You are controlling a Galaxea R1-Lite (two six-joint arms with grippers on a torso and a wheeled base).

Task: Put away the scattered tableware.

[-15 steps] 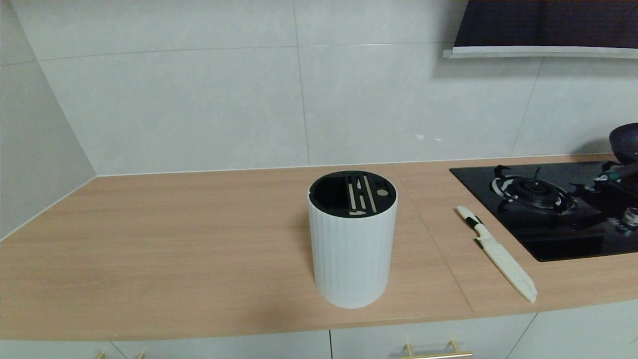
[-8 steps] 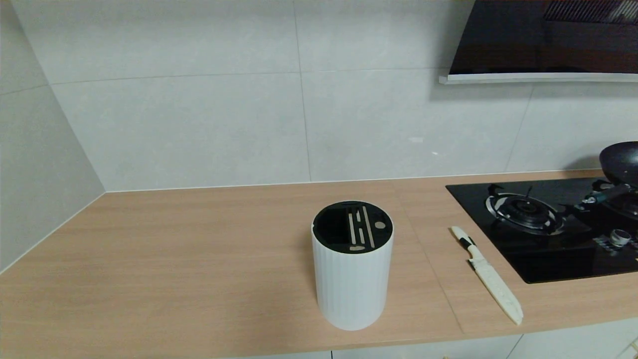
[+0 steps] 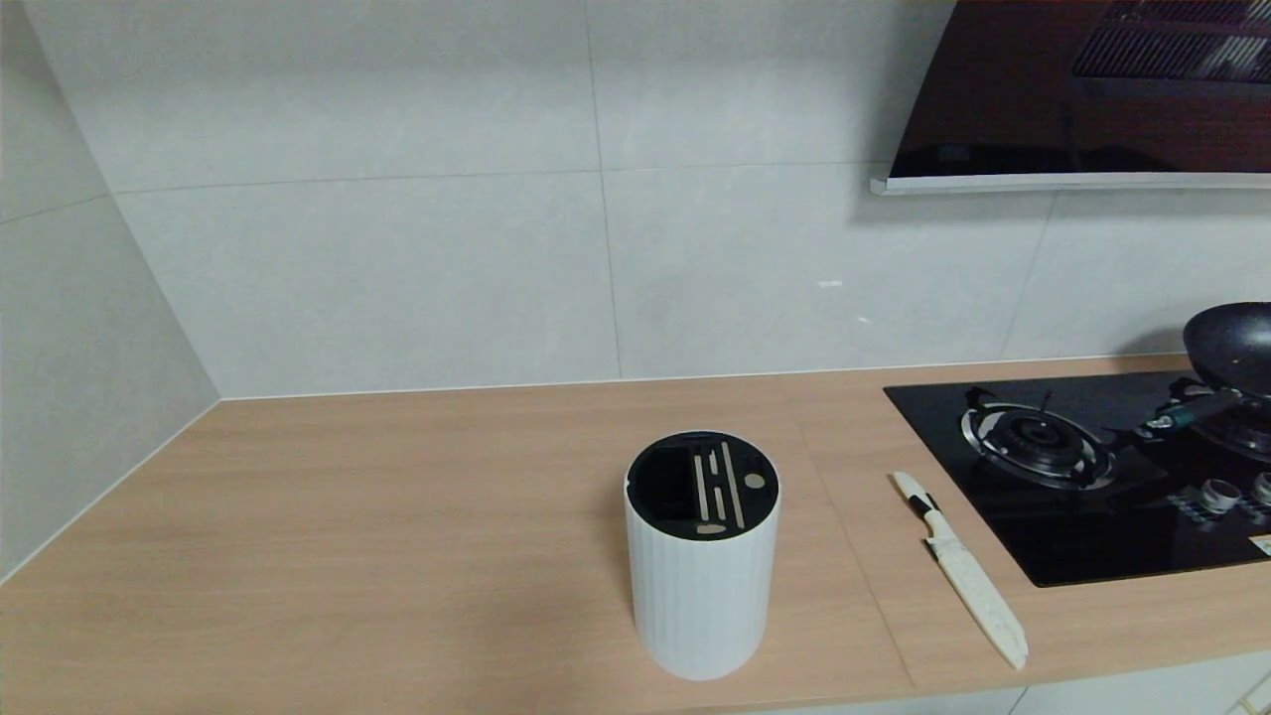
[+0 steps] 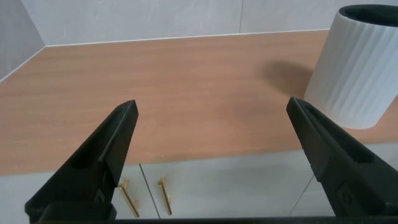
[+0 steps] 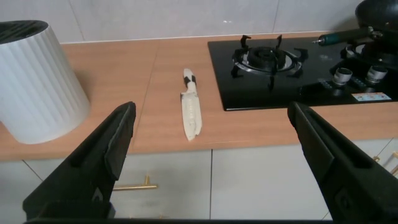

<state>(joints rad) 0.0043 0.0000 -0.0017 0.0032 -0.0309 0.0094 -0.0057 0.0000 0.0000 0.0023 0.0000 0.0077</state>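
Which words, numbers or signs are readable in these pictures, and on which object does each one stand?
No text can be read.
A sticker on the stove front corner: print too small to read.
Marks beside the knobs: too small.
On the knife and white holder: no print seen.

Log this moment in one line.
knife: flat on counter | holder: upright | left end effector: open | right end effector: open
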